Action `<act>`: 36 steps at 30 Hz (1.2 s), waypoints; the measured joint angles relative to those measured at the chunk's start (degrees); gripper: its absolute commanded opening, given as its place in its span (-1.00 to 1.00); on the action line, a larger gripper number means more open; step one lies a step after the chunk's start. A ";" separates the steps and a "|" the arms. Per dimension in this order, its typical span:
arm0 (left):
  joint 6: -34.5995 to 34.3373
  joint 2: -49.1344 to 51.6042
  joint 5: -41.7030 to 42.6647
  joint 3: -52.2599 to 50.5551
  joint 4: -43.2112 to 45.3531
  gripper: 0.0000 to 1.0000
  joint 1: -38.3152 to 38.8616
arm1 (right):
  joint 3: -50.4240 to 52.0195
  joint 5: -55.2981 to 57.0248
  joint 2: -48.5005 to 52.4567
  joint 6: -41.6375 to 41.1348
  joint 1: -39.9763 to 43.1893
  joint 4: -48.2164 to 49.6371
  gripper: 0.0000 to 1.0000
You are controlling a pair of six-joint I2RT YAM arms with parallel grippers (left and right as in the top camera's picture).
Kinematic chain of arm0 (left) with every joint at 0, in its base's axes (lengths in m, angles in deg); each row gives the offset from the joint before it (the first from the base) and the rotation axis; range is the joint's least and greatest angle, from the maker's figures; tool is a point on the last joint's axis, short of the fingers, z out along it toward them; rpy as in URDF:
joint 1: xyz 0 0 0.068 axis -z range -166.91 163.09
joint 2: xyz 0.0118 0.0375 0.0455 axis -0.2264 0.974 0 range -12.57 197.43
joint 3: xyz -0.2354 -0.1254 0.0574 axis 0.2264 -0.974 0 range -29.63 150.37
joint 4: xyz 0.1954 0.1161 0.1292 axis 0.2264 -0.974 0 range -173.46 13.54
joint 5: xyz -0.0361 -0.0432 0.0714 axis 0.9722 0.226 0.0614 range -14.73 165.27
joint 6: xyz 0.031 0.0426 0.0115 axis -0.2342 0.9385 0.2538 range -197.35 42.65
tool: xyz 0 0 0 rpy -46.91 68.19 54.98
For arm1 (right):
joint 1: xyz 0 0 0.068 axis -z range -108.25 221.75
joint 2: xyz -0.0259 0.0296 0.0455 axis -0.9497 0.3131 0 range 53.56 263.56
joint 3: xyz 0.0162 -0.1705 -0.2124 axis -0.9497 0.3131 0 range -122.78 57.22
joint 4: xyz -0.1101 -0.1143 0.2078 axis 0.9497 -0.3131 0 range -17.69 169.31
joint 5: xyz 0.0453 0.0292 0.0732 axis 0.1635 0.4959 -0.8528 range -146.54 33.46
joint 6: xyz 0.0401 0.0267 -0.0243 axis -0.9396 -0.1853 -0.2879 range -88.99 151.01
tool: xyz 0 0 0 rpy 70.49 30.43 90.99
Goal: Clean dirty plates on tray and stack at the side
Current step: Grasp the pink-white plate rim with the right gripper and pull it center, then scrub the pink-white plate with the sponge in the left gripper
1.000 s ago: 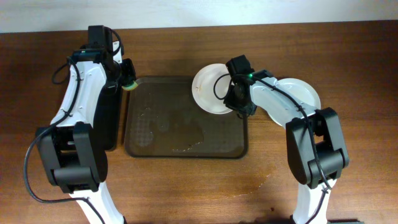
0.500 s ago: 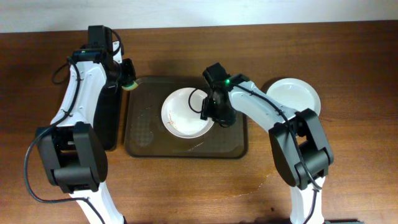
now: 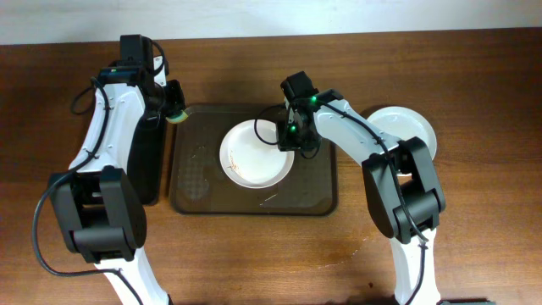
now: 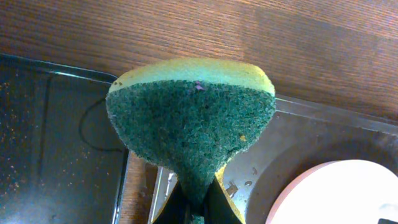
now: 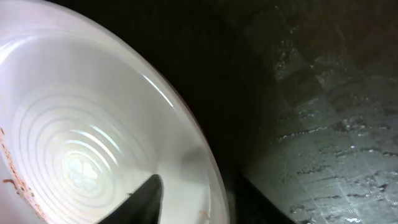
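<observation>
The right gripper (image 3: 286,139) is closing on the right rim of 1 dirty plate (image 3: 252,157) on the tray (image 3: 196,182) — a 2nd plate (image 3: 411,127) sits further right, on the table (image 3: 483,220). The left gripper (image 4: 195,206) clamps a sponge (image 4: 193,121) at the tray's far left corner.

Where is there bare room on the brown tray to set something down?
Bare: the dark brown rectangular tray left of the white round plate, and its front strip. Crowded: right rear, where the right gripper meets the plate's rim; left rear, the green sponge in the left gripper.
</observation>
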 measured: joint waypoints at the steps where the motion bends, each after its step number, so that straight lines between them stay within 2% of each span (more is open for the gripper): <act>1: 0.00 0.00 0.00 0.00 0.00 -0.96 0.00 | 0.00 -0.02 0.04 -0.31 0.00 -0.02 -0.29; 4: 0.00 0.00 0.00 0.00 0.00 -0.97 0.00 | 0.00 0.00 0.07 -2.05 -0.24 -0.22 -0.46; 7: 0.00 0.00 0.00 0.00 0.00 -0.96 0.00 | 0.00 0.57 0.24 -4.11 -2.03 -0.20 -0.91; 14: 0.28 0.00 1.03 0.00 -2.23 -0.99 0.13 | 0.33 1.64 0.35 -15.43 -5.01 -0.17 -0.92; 19: 4.17 0.00 2.86 -1.60 -4.83 -0.99 3.89 | 0.35 1.49 0.35 -18.56 -4.74 -0.20 -0.92; 24: 5.81 0.28 2.95 -11.13 0.09 -0.99 10.78 | 0.44 1.07 0.35 -19.65 -3.50 0.00 -0.92; 28: 4.79 0.28 1.05 -18.08 5.55 -0.99 11.87 | 0.52 1.07 0.31 -19.80 -3.28 0.15 -0.92; 34: 3.50 -1.14 -1.20 -21.51 7.74 -0.99 14.36 | 0.61 1.09 0.26 -19.82 -3.17 0.26 -0.92; 36: 7.85 -1.68 0.07 -22.67 9.86 -0.99 15.45 | 0.61 1.07 0.24 -19.76 -3.17 0.26 -0.92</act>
